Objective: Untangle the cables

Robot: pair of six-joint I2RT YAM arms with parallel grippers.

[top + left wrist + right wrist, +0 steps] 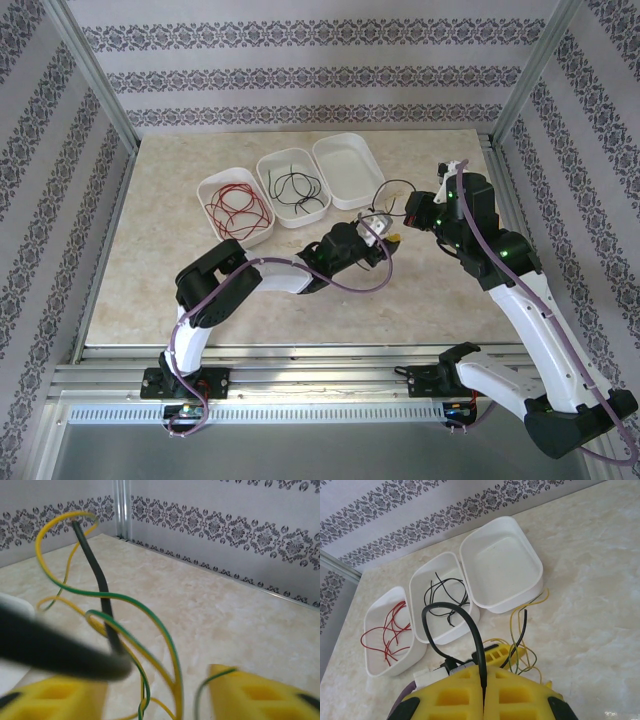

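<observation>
Right pincer clamped on black cable; left pincer parted around yellow-green cables.

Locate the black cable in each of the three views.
Top external: the black cable loops thinly beside the right gripper.
Left wrist: dark strand rising to the upper left, likely the same.
Right wrist: central loop, clamped in that gripper.
Shared by both wrist views: the yellow-green cable.
</observation>
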